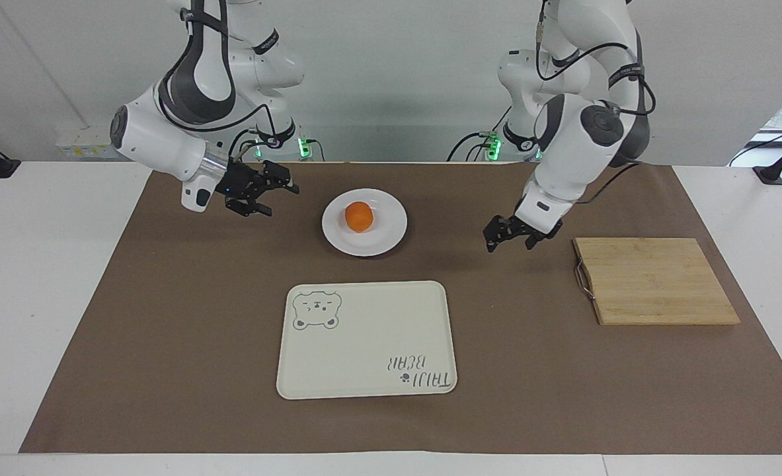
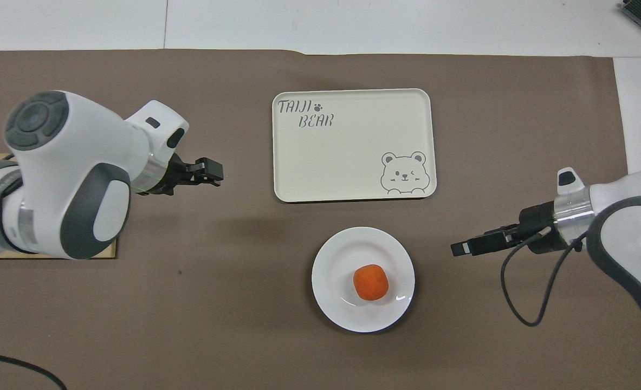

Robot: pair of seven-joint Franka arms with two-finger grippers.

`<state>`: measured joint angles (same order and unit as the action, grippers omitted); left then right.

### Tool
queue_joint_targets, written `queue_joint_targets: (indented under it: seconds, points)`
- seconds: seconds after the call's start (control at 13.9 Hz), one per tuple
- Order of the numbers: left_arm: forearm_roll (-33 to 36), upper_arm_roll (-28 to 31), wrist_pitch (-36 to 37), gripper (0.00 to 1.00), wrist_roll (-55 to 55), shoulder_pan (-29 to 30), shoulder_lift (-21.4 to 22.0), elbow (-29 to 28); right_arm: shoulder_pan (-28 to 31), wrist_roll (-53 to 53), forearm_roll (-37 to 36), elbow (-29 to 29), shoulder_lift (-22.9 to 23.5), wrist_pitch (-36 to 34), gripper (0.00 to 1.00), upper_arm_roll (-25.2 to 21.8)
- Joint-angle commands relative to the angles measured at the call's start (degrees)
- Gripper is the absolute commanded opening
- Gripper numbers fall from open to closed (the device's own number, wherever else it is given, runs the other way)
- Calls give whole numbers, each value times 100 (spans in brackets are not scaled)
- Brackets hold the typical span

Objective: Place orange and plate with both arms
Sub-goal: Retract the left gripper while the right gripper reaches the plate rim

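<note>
**Orange on plate, both grippers empty**

Orange (image 1: 359, 216): small, round, bright orange, matte skin. It sits on the plate (image 1: 391, 233), roughly at the dish's middle, about a quarter of the dish's width.

Plate: round, plain glossy white, shallow with a raised rim. It lies flat on the brown mat (image 1: 166, 330), nearer the robots than the tray (image 1: 364, 370), roughly mid-table. Small gap between plate and tray, not touching.

Tray: cream, rectangular, rounded corners, bear drawing in one corner and "TAIJI BEAR" lettering in the corner diagonal to it.

Left gripper (image 1: 511, 233): in the air over bare mat, between the plate and the board (image 1: 655, 281). Fingers spread, nothing between them.

Right gripper (image 1: 273, 193): in the air over the mat, beside the plate toward the right arm's end, pointing at the plate but clear of it. Fingers spread, holding nothing.

Board: bamboo, metal handle on the edge facing the tray, flat on the mat at the left arm's end. In the overhead view the left arm covers most of it.
</note>
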<state>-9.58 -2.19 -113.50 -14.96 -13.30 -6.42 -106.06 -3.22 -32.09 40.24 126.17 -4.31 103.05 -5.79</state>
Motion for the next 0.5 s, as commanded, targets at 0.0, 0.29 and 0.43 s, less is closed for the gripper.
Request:
queue_joint_targets:
  seconds: [0.0, 0.29, 0.43]
  points:
    - [472, -80, 442, 100, 947, 467, 158, 138, -3, -605, 458, 600, 61, 417, 100, 34]
    - [955, -71, 984, 100, 1820, 864, 299, 523, -388, -1070, 1335, 1084, 465, 926, 100, 34]
    - [1203, -62, 1688, 100, 2162, 908, 316, 1033, -477, -1335, 1697, 1225, 615, 1050, 100, 25]
